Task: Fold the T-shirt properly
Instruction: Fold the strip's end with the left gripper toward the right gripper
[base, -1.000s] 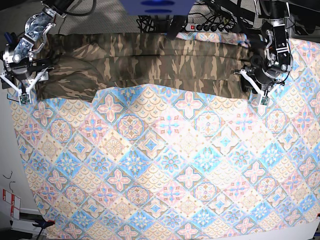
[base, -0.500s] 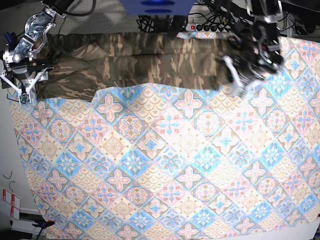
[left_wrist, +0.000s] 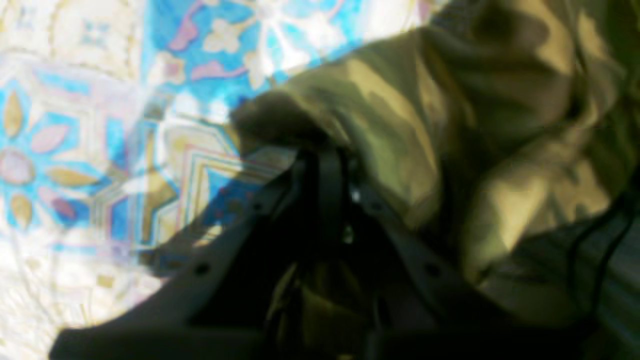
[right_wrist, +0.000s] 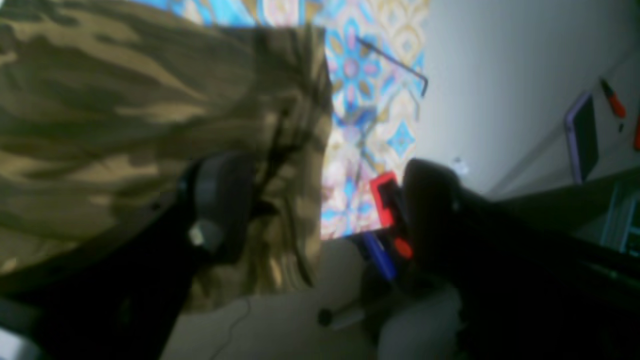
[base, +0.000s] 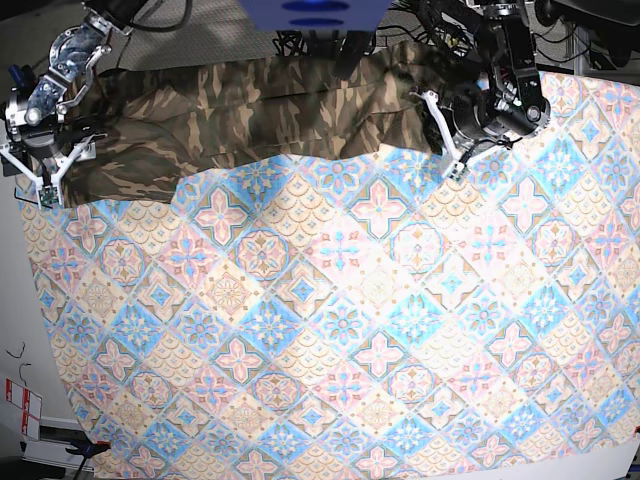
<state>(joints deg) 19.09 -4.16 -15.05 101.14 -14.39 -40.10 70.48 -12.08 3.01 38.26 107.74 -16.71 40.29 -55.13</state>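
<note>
The camouflage T-shirt (base: 250, 110) lies in a long band across the far edge of the table, and its right end is bunched and lifted. My left gripper (base: 442, 128) is shut on that end. In the left wrist view the black fingers (left_wrist: 325, 170) pinch a fold of the T-shirt (left_wrist: 450, 125). My right gripper (base: 48, 178) stands open at the other end. In the right wrist view the right gripper (right_wrist: 325, 200) straddles the side edge of the T-shirt (right_wrist: 125, 100), with one finger (right_wrist: 220, 210) over the cloth and the other off it.
The pastel tile-patterned tablecloth (base: 340, 330) covers the table. A power strip (base: 420, 50) and cables lie behind the shirt. Beyond the table's left edge are grey floor (right_wrist: 500, 75) and a red-and-black object (right_wrist: 385, 200).
My left gripper has shut on the shirt's right end and carried it left and toward the far edge, bunching the cloth and baring more tablecloth. The right arm has not moved.
</note>
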